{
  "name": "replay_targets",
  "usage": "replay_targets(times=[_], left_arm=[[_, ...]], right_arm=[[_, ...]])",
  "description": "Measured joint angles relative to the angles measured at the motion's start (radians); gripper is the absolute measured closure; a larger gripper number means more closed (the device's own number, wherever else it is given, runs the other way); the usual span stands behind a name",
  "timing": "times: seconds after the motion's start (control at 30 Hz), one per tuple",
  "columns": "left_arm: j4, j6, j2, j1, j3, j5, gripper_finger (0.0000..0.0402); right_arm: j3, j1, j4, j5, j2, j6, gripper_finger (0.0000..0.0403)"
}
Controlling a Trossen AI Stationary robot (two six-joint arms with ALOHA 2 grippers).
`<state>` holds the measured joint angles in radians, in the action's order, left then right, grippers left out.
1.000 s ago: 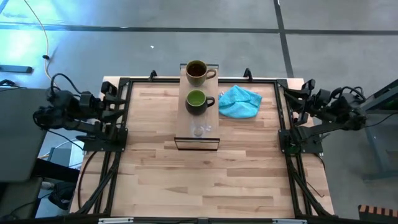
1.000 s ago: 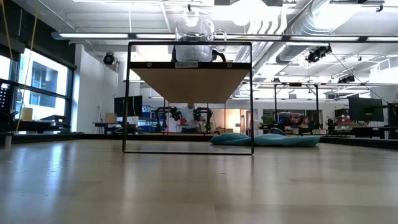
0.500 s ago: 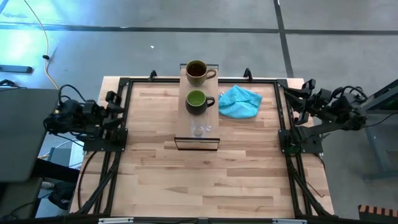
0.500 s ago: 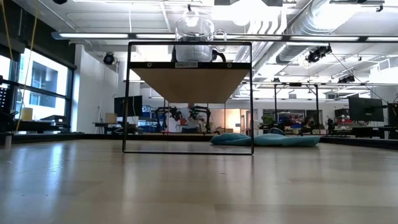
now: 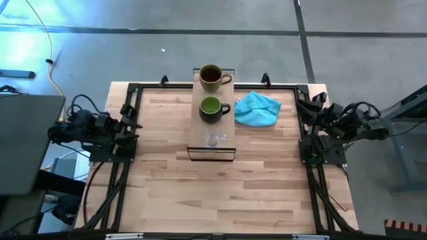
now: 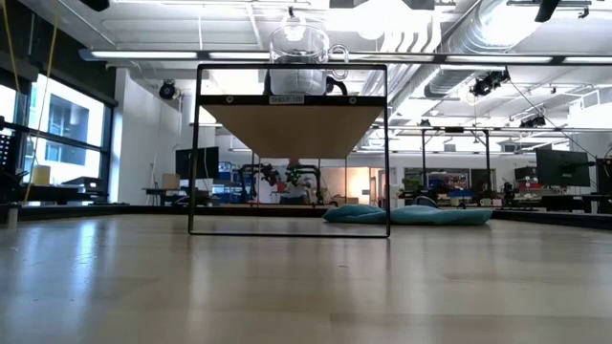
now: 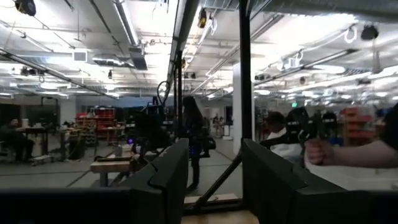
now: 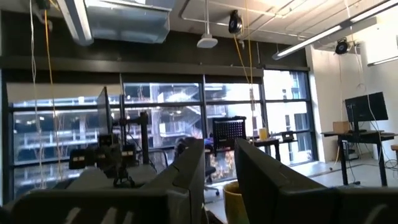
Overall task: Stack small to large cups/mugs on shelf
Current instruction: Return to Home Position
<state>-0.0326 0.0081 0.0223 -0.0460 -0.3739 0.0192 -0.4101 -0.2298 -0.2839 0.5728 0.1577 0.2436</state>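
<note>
My arms sit folded well apart from the long light-wood shelf (image 5: 200, 132), one on each side. My left gripper (image 7: 214, 147) and right gripper (image 8: 219, 150) stand parted, holding nothing. Along the shelf stand the brown-tan handled mug (image 5: 211, 77) at its far end, the dark green handled mug (image 5: 211, 109) mid-board and the tiny clear glass cup (image 5: 213, 139) nearer.
</note>
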Motion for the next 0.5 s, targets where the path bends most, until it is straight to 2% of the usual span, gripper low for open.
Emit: replay_targets(times=[0.5], left_arm=[[-0.399,-0.058,0.001,0.0,0.272,0.052,0.0263]], right_arm=[[0.027,0.0,-0.091,-0.111,0.0,-0.027,0.0322]])
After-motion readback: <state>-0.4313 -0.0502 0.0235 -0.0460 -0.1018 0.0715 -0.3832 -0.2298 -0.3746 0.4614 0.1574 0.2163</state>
